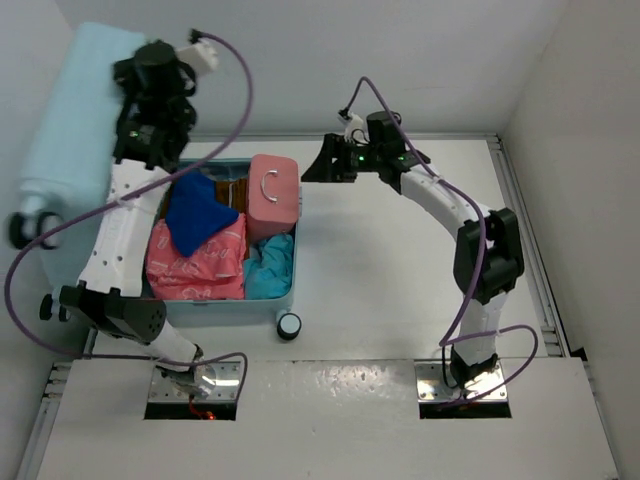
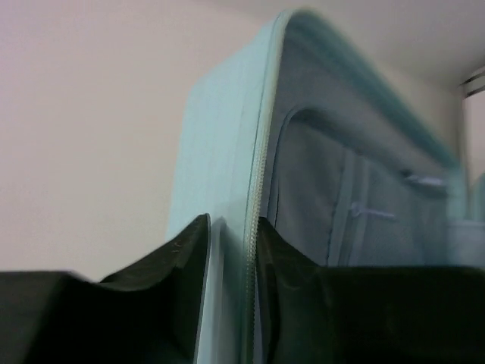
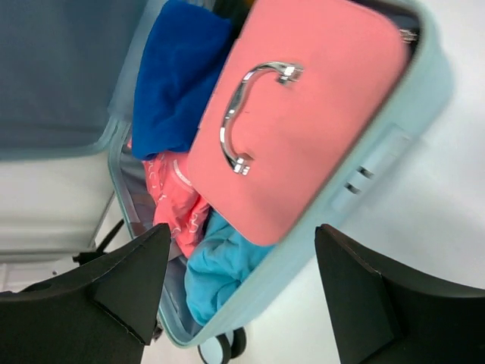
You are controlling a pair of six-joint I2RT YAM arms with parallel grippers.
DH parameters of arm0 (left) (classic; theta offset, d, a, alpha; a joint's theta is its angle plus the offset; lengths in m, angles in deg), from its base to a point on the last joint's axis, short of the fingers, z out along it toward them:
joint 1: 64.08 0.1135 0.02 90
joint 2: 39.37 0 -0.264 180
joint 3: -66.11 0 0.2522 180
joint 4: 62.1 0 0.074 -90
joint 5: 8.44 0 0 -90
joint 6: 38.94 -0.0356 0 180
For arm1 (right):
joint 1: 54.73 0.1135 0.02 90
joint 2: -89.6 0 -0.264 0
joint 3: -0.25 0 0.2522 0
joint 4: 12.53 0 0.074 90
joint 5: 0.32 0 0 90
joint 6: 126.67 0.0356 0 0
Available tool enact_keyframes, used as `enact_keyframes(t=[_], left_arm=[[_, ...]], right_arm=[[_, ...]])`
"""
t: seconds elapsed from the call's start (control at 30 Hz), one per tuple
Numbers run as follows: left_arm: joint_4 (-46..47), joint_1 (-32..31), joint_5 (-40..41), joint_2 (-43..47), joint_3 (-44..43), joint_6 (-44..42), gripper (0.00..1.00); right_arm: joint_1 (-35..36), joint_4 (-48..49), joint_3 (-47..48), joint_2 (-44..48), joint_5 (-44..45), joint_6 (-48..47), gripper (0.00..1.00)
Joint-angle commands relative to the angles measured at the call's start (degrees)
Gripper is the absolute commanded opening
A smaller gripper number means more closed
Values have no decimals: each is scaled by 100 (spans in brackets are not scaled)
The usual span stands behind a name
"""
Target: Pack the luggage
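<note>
The luggage (image 1: pixel 230 308) lies open on the table (image 1: pixel 400 300) at the left, open face up. Its long axis runs near to far, its wheels are toward the arm bases, and its lid is raised along the left side. The left gripper (image 2: pixel 231 222) is clamped on the lid's zipped rim, one finger on each face. The right gripper (image 1: pixel 312 170) hangs just off the far right corner, jaws spread wide and holding nothing, near the pink case (image 1: pixel 273 190) packed inside

It was a robot lab cell. White walls (image 1: pixel 400 60) boxed in a white bench (image 1: pixel 380 300), with two cabled arms (image 1: pixel 440 203) bolted on.
</note>
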Motion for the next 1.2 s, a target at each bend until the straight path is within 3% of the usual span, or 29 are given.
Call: enact_keyframes(t=[0.0, 0.03, 0.07, 0.13, 0.23, 0.33, 0.47, 0.57, 0.67, 0.7, 0.8, 0.83, 0.93, 1.03, 1.17], left_arm=[[425, -1149, -369, -105, 33, 677, 37], [425, -1465, -369, -105, -37, 799, 50], [425, -2156, -369, -271, -133, 896, 73], [478, -2880, -369, -482, -614, 1264, 96], [530, -4495, -526, -1106, -1701, 1791, 100], [985, -5132, -510, -1651, -2505, 1864, 100], [3038, -5397, 200, -1364, -2316, 1680, 100], [2740, -4627, 1097, -1056, -2314, 2003, 100], [1300, -2757, 1118, -415, -2131, 3889, 100], [904, -1708, 995, 92, -1485, 4582, 100], [847, -531, 459, 894, 122, 4781, 100], [847, 72, 240, 1140, 460, 4834, 98], [584, 1032, -647, 1853, 1540, 4835, 90], [-194, 1693, -1097, 2022, 2080, 4747, 81], [-1559, 3477, -3046, 1671, 2274, 5178, 70]], right_arm=[[-201, 100, -202, 476, -187, 241, 76], [-306, 118, -238, 502, -283, 381, 76], [-342, 144, -282, 546, -310, 443, 76], [-430, 302, -466, 538, -415, 723, 76], [-465, 496, -624, 538, -521, 979, 76], [-465, 496, -808, 546, -451, 989, 76], [-597, 145, -1020, 748, -47, 770, 76], [-781, -4, -1230, 915, 462, 673, 75], [-782, -391, -1231, 986, 1017, 435, 72], [-764, -444, -1231, 969, 1148, 339, 70], [-729, -559, -1031, 811, 1150, 242, 58], [-685, -559, -994, 775, 1123, 233, 54], [-501, -743, -556, 574, 1132, -56, 35], [-299, -1007, -205, 442, 1096, -486, 26], [-44, -1148, -141, 511, 833, -883, 20]])
